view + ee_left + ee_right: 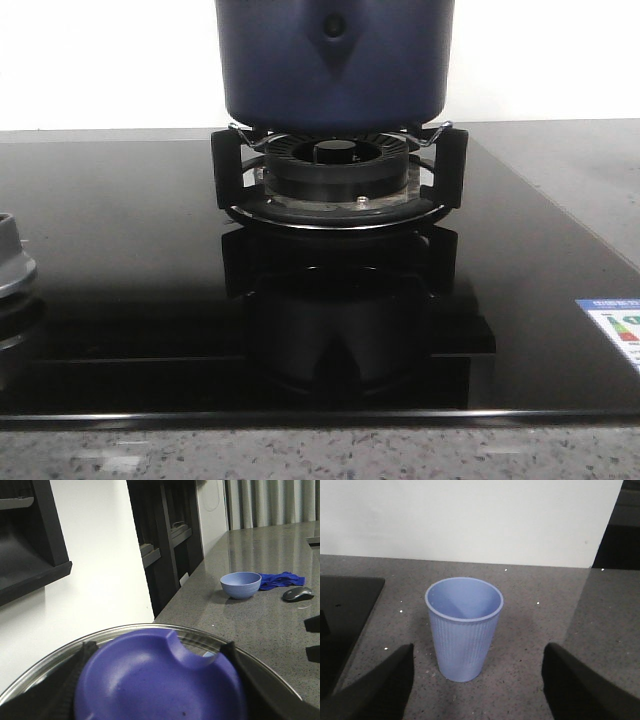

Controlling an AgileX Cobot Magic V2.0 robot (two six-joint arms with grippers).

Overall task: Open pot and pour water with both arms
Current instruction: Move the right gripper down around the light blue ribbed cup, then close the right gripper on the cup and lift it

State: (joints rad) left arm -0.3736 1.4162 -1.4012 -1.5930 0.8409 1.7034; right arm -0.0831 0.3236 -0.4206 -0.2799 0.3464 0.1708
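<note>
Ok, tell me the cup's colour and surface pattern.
Light blue cup with fine vertical ribbing; clearest in the right wrist view.

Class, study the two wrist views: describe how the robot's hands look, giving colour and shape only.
Only the fingers show. The left hand has two dark, blurred fingers. The right hand has two black, wedge-shaped fingers. No cables or markings are visible.

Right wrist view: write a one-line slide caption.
Open right gripper facing an upright, empty-looking blue cup on the speckled grey counter, beside the black stovetop.
</note>
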